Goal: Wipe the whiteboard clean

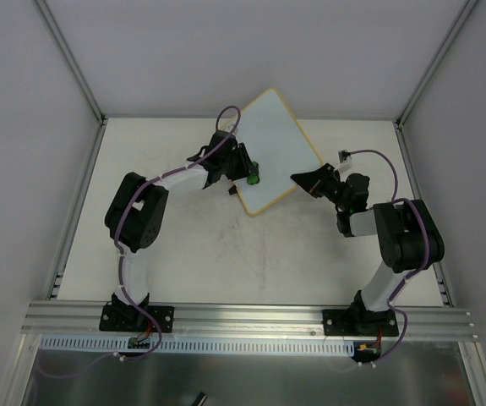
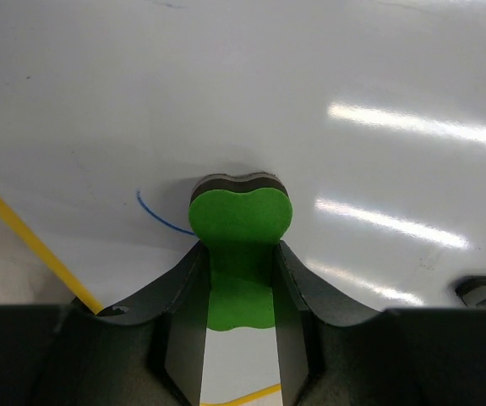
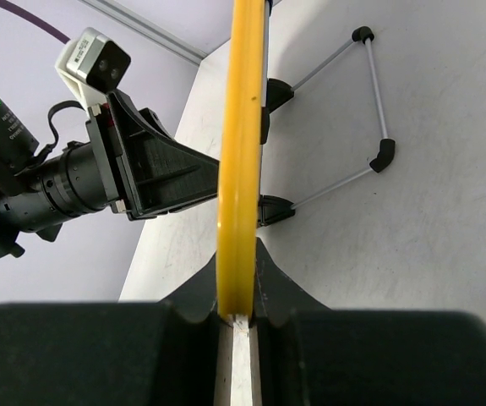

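**Bracing the whiteboard (image 1: 281,144) on edge, rubbing at a blue stroke (image 2: 160,218)**

Working over a pale surface (image 1: 183,271) walled on three sides, with room in front of the arm bases and little behind the board. Holding the whiteboard toward the far middle, tipped up so its far corner overlaps the back wall line, probably to present the face squarely to the left arm. Pinching the thin yellow frame at the near right edge with the right end effector (image 3: 241,317), jaws pressed onto it from both sides (a steadying grip, by the look of it, against the push of wiping). Seen edge-on from that wrist, with a wire stand (image 3: 378,110) and black clips (image 3: 272,93) on the back side. Clamping a green eraser (image 2: 241,216) in the left end effector (image 2: 241,254), dark pad flat against the white face, near the lower left frame. Meeting the short blue stroke right at the eraser's left edge. Plenty of white board above and to the right for sweeping. Frame close on the left, so short strokes likely wanted there.
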`<state>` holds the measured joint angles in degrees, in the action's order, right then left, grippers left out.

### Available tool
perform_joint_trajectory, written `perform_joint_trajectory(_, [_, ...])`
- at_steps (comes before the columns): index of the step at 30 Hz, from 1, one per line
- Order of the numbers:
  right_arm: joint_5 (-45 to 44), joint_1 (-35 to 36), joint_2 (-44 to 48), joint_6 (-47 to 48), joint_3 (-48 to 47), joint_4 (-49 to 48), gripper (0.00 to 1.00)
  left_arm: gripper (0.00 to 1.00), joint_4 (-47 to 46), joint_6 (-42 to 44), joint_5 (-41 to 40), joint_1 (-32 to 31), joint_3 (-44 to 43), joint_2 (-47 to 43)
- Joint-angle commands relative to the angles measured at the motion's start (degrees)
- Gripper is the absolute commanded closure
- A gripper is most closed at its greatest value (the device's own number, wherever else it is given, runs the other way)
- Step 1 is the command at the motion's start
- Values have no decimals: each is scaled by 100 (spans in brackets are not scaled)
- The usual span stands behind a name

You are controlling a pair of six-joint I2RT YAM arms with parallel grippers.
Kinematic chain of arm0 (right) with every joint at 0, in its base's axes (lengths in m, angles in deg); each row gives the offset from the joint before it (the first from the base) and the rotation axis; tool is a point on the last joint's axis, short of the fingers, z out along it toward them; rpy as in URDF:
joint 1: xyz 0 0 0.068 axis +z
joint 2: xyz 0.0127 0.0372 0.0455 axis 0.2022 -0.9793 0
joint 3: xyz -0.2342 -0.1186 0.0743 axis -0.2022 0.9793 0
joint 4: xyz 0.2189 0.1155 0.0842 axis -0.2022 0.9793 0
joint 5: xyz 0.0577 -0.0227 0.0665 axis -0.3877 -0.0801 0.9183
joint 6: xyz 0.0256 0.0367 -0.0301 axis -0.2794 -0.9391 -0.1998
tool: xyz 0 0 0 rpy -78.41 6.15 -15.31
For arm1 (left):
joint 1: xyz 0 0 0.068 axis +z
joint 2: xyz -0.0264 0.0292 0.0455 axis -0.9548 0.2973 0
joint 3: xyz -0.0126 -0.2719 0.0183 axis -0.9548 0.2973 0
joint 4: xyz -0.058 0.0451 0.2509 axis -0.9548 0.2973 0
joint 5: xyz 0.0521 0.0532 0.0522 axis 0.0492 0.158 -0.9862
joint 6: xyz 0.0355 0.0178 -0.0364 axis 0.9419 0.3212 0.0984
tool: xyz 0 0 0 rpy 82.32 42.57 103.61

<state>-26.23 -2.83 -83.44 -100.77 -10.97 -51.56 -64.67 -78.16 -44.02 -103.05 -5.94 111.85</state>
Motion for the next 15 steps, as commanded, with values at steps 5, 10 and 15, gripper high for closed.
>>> perform_joint_trajectory(5, [707, 294, 197, -184, -131, -741, 100, 100, 1157, -648, -210, 160, 576, 572])
perform_joint_trajectory(10, [715, 294, 223, -192, -122, -750, 100, 100, 1517, -1133, -806, 275, 620, 476])
perform_joint_trajectory(15, [715, 285, 223, -210, -113, -758, 100, 100, 1868, -1414, -912, 372, 427, 528])
